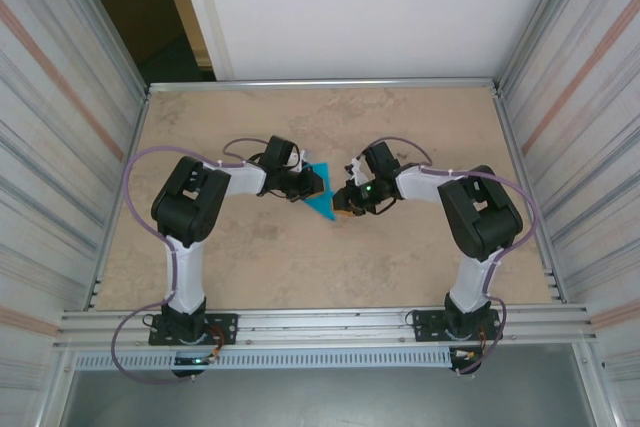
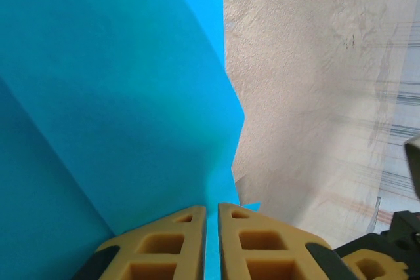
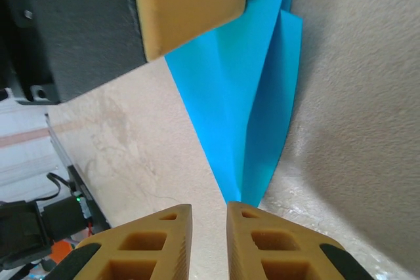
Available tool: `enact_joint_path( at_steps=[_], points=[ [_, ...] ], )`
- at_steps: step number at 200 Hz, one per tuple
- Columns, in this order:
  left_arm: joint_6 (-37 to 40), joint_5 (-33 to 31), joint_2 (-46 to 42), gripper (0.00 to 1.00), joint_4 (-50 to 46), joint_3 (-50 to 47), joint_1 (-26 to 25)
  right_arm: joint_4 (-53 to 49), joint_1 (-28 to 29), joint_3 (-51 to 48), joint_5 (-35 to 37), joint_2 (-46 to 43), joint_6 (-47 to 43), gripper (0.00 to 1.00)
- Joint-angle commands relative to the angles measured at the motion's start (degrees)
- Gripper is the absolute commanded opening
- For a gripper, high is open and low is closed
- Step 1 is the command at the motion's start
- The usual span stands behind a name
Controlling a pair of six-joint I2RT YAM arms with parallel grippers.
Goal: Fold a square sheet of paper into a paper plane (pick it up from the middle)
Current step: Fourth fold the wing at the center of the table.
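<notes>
Two corrugated walls (image 1: pixel 60 97), beige mottled tabletop (image 1: pixel 330 267); left fingers (image 2: pixel 193 227) pinching paper (image 2: pixel 118 96), right fingers (image 3: pixel 239 240) unclear

A high overhead camera looks down on the table (image 1: pixel 300 267); 2 wrist cameras peer close at the same blue paper (image 1: pixel 321 203).

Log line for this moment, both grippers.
left gripper: shut on folded turquoise-blue paper | right gripper: at its tip, grip unclear
</notes>
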Motion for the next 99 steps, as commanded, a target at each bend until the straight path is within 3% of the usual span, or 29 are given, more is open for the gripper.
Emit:
enact_joint_path(
  at_steps=[1, 99],
  points=[
    [0.7, -2.6, 2.4, 0.14, -3.9, -1.7, 0.5, 0.9, -0.1, -0.6, -0.3, -0.6, 0.7, 0.19],
    [0.7, -2.3, 2.3, 0.14, -3.9, -2.1, 0.5, 2.4, 1.1, 2.1, -2.8, 4.1, 1.1, 0.13]
  ],
)
